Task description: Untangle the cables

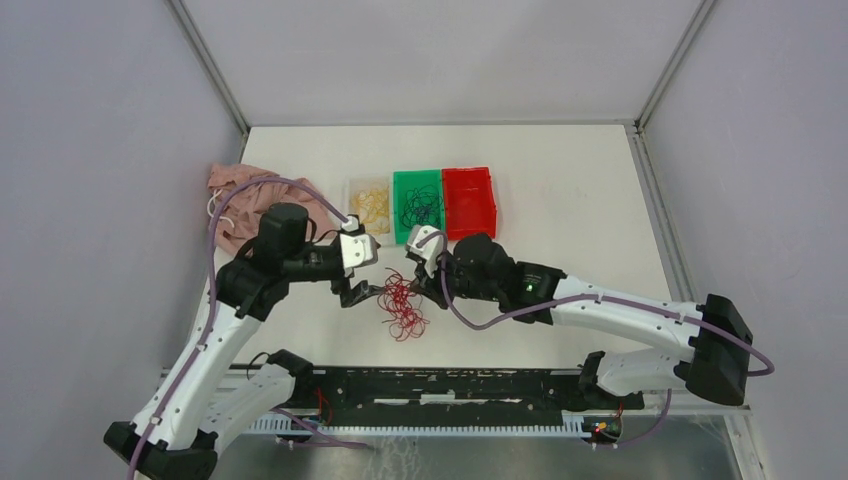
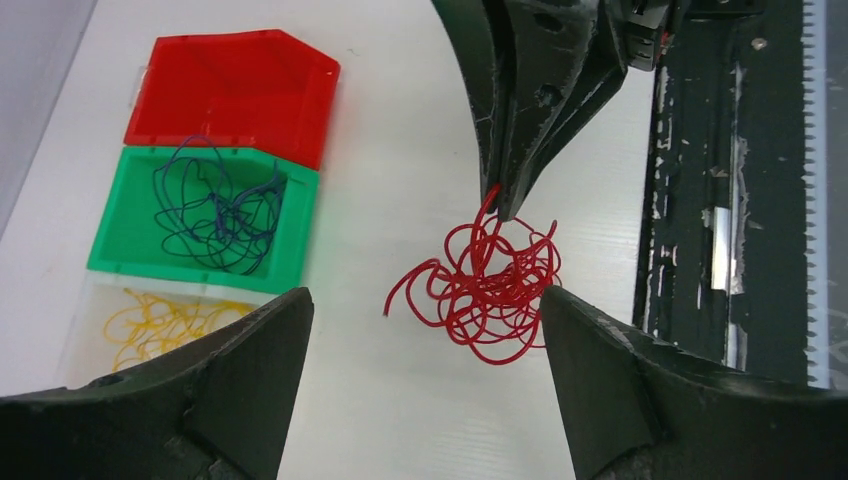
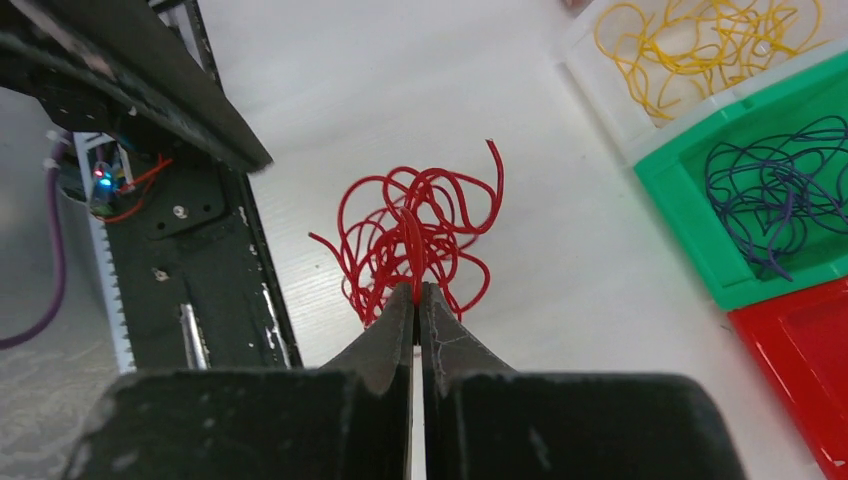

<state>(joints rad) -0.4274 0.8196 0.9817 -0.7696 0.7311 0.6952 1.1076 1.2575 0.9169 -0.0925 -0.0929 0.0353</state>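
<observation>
One red cable bundle (image 3: 415, 235): hanging from right gripper, outside red bin (image 3: 800, 370).
Right gripper (image 3: 415, 292): jaws pinched on one strand.
Left gripper (image 2: 424, 297): jaws wide, empty, beside bundle.
Whole knot lifted together; loops interlocked.

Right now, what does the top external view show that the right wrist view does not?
Only the top external view shows the pink cloth. Only the right wrist view shows clearly the right gripper shut on a strand of the red cables. Both show that red tangle, the yellow cables and the green bin.
</observation>
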